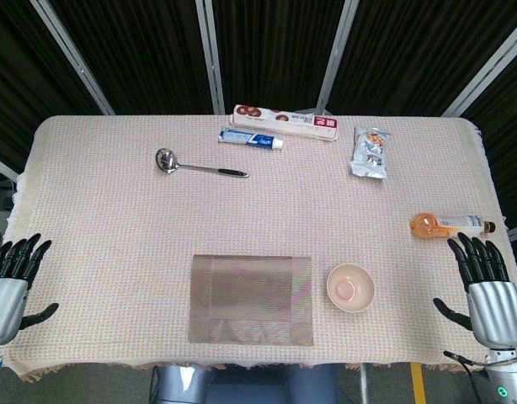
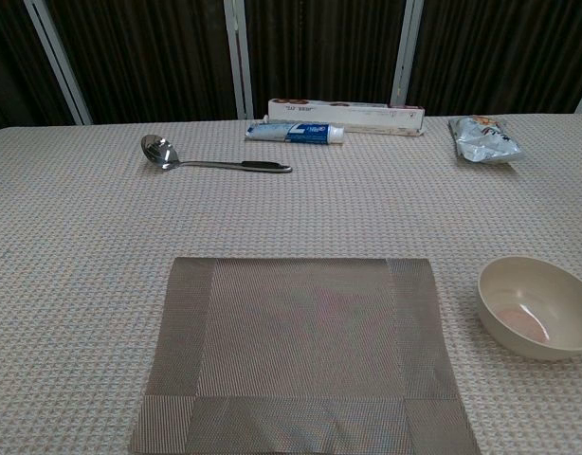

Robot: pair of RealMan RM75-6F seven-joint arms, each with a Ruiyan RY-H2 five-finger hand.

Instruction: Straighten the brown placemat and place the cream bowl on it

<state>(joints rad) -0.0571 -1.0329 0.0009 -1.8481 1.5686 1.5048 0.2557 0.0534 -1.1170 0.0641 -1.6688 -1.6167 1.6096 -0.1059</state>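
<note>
Head view: brown placemat point(image 1: 251, 300) lies flat at the worktop's near edge, looking about square to it, with the cream bowl point(image 1: 351, 288) just beside its right side, not on it. Left hand point(image 1: 7, 282) and right hand point(image 1: 487, 290) sit at the near corners, fingers apart, holding nothing, so probably parked clear before the bowl pick.

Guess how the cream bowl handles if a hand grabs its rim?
The cream bowl looks rigid and glossy, so probably slippery under fingers. Its wide mouth and narrower base suggest it may tip if pressed on one edge. It looks empty, so likely light.
</note>
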